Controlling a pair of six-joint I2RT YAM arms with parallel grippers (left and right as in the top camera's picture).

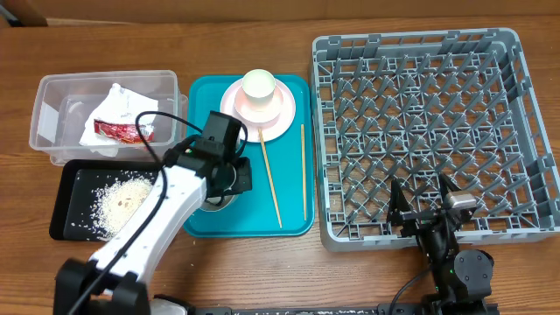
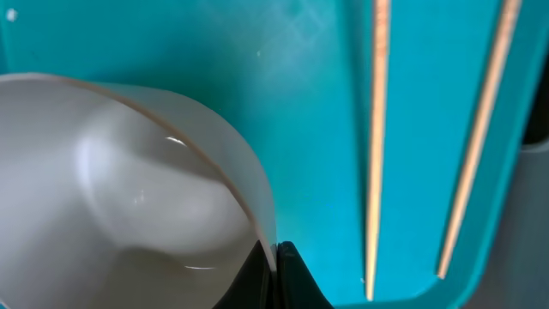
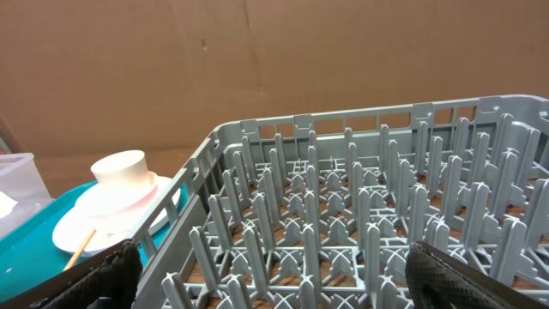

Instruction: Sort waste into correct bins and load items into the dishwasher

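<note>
- Overhead: my left gripper [image 1: 234, 175] is low over the near-left corner of the teal tray [image 1: 201, 105], clamped on the grey-green bowl [image 1: 220, 201]. The dish rack [image 1: 420, 42] stands just to the right of the tray. I judge the bowl should be let go here, on the tray.
- Left wrist: my fingers [image 2: 300, 287] pinch the bowl's thin rim, one pad inside and one outside. The wall is smooth, glossy and curved, so it is probably slippery. The hold is only at the edge, so I should keep the tilt steady as I let go. Two chopsticks [image 2: 375, 146], thin pale wood, lie side by side just beside the bowl.
- Right wrist: my right gripper [image 3: 273, 257] is spread wide with nothing in it, at the rack's near edge. The rack is moulded grey plastic, with a lattice floor and rows of upright pegs. I would stand the bowl between two rows.
</note>
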